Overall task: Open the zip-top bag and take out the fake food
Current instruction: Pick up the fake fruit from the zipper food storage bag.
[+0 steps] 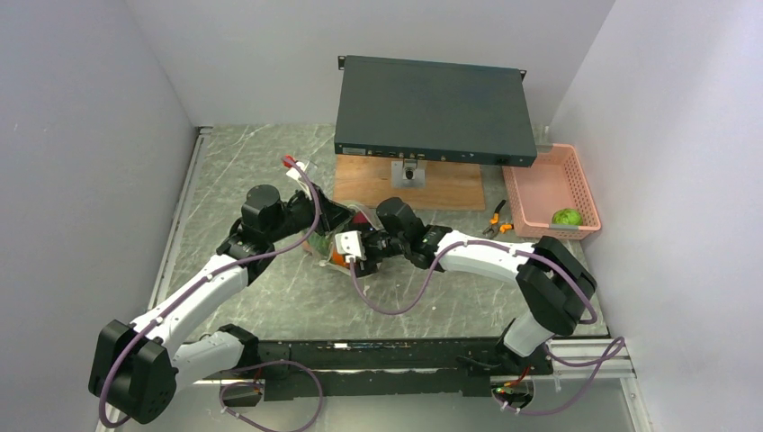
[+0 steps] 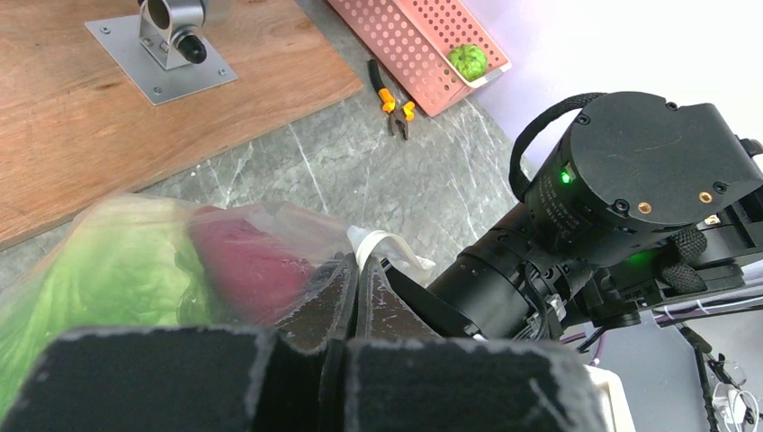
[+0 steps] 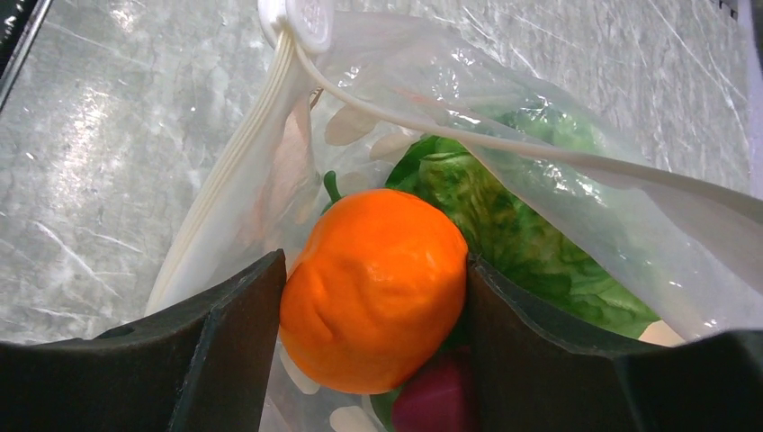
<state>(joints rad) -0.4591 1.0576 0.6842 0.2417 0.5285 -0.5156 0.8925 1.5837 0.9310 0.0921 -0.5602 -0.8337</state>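
Note:
The zip-top bag is held up open-mouthed by my left gripper, clear with white ovals, its white zip slider at one end. Inside is the fake food: an orange ball, leafy lettuce and a dark purple piece. My right gripper reaches into the mouth, both fingers pressed against the orange ball's sides. My left gripper is shut on the bag's edge by the white zip strip. A red piece and lettuce show through the plastic. From above, both grippers meet over the bag.
A pink slatted basket at the right wall holds a round green piece. Orange-handled pliers lie beside it. Behind the bag a wooden board carries a metal post and a dark flat box.

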